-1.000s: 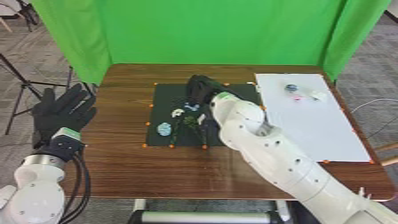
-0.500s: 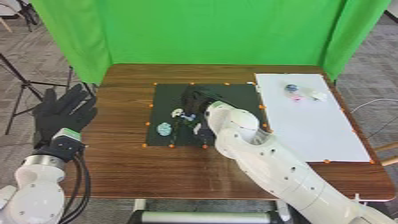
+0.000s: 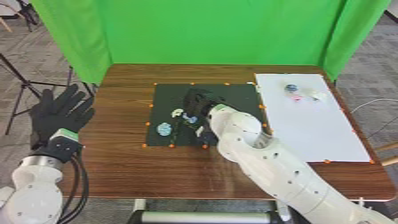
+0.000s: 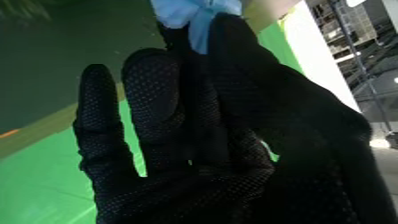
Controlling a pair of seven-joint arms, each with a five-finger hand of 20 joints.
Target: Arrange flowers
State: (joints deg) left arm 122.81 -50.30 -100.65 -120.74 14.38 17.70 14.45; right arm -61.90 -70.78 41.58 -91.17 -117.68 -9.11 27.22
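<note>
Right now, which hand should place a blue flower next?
Probably the right hand: it already pinches a blue flower, over the dark mat. The left hand is away at the table's left side.

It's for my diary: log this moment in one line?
Right robot hand: pinching blue flower; place: over dark mat; left robot hand: open

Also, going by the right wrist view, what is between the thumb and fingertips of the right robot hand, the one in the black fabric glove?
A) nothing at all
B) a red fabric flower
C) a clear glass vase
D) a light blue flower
D: in the right wrist view, light blue petals show at the fingertips of the right robot hand, pinched between its thumb and fingers.
</note>
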